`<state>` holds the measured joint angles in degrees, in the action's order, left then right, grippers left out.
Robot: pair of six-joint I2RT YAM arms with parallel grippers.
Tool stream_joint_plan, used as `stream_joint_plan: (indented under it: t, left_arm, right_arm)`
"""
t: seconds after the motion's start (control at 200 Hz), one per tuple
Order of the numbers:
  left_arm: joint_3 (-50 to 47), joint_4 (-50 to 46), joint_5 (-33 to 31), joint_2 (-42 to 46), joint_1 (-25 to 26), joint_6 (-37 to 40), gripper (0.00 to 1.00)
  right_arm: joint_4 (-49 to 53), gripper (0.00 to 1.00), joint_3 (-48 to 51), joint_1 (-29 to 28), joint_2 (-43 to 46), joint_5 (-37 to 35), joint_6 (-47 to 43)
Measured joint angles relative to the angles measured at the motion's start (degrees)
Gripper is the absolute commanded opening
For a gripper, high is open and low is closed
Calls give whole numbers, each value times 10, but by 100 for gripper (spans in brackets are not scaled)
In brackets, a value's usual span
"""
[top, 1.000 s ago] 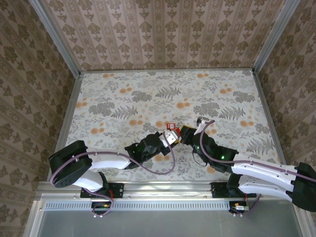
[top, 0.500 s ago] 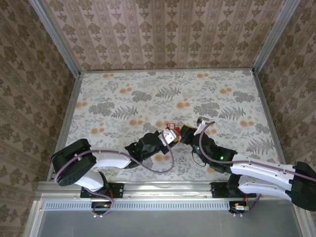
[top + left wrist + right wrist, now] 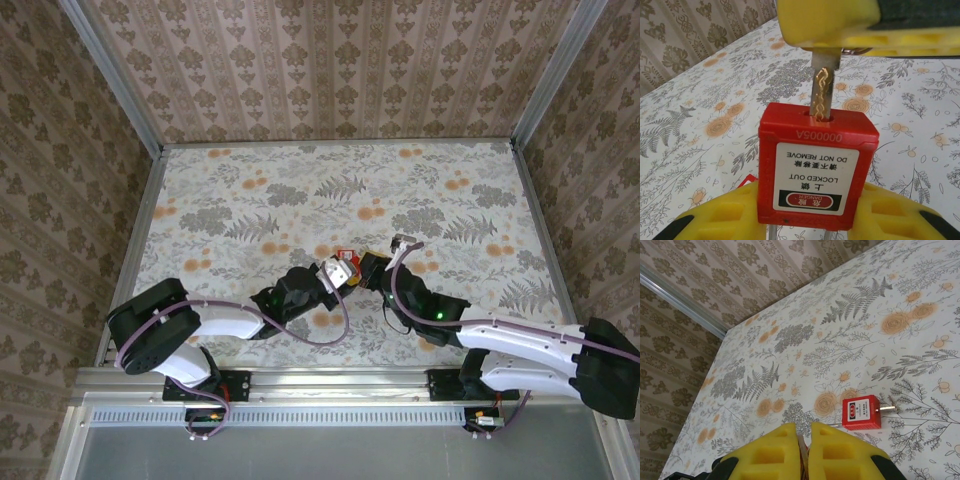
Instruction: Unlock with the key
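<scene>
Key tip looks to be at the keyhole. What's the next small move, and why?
Probably push the key straight further into the padlock before any turn. In the left wrist view only the blade's tip sits in the keyhole, with most of the cut edge exposed above it. The right gripper pinches the key and the left gripper clamps the padlock's body, so both look steady enough.

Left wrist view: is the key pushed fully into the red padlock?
No; the key has only its tip in the padlock, blade mostly exposed.
</scene>
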<state>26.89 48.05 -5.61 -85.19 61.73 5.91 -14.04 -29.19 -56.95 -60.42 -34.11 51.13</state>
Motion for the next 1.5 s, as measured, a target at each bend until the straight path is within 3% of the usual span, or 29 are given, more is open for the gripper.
stream_joint_plan:
  t: [0.305, 0.74, 0.96, 1.21, 1.5]
  left_arm:
    - [0, 12, 4, 0, 0, -10, 21]
    - [20, 2, 39, 18, 0, -59, 21]
    - [47, -75, 24, 46, 20, -63, 21]
    - [75, -163, -13, 58, 46, -52, 21]
    - [90, -231, -35, 62, 70, -23, 21]
  right_arm:
    - [-1, 0, 0, 3, 10, 2, 0]
    - [35, 0, -4, 44, 75, 70, 14]
    - [63, 0, -9, 50, 103, 87, 13]
    - [186, 0, -75, 53, 82, 109, -28]
    - [227, 0, -73, 53, 81, 127, -29]
